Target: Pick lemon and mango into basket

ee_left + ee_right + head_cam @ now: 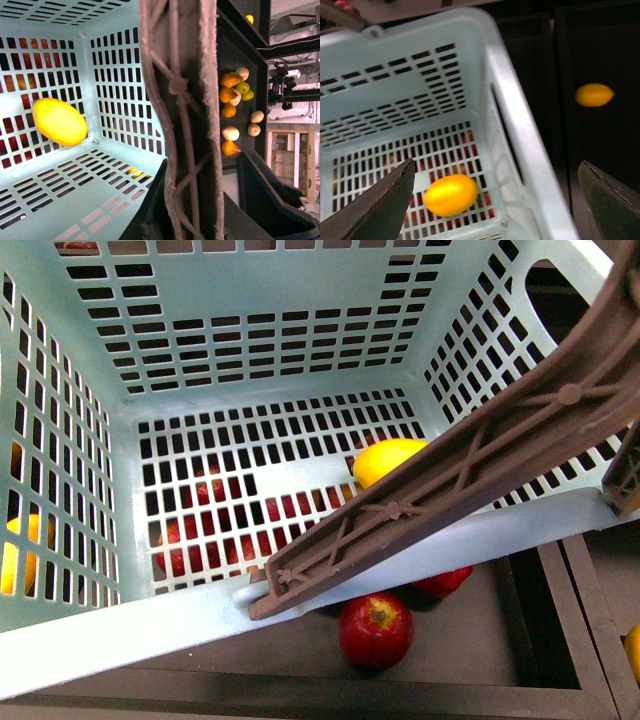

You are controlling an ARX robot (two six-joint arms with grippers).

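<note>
Right wrist view: lemon [451,194] lies in the basket [520,130], right end effector [495,162] spread empty above; next, perhaps that blurred mango [594,95] outside.

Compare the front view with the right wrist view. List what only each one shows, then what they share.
Only the front view: a red apple lying outside the basket, just past its near rim.
Only the right wrist view: the right end effector, fingers spread wide open, and a second yellow fruit on the dark surface outside the basket.
Both: the mint basket with the lemon resting on its slotted floor.
</note>
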